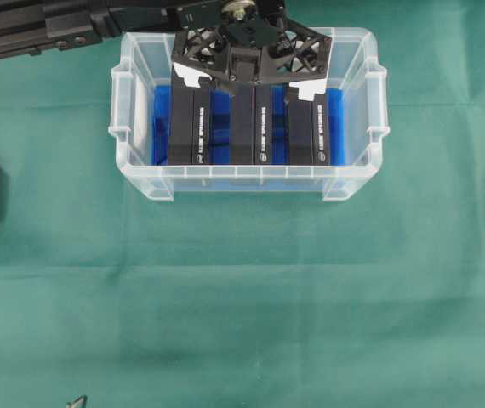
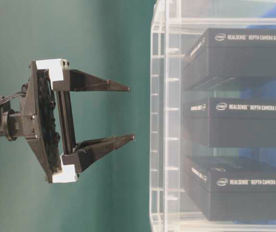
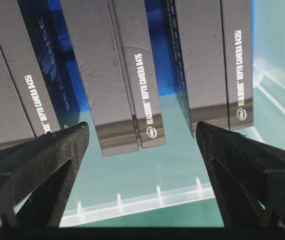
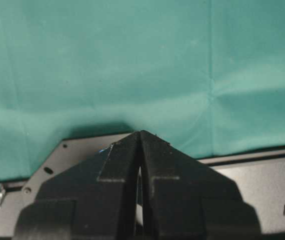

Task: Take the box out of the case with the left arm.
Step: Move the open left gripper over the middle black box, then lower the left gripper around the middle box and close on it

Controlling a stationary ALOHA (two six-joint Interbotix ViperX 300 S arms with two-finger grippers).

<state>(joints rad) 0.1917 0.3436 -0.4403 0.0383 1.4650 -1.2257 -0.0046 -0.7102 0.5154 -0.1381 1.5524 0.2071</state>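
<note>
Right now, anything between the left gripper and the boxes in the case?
Nothing visible. The left gripper hangs open above the case, jaws straddling the middle box; neighbouring boxes sit close either side, no lid on top.

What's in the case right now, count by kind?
Black RealSense depth camera boxes: 3, left, middle, right
Blue liner sheet: 1
Total: 4, all inside the clear case.

Three black boxes (image 2: 237, 123) in the case (image 2: 160, 121) — white "intel REALSENSE DEPTH CAMERA D435i" (middle one "D415")
</note>
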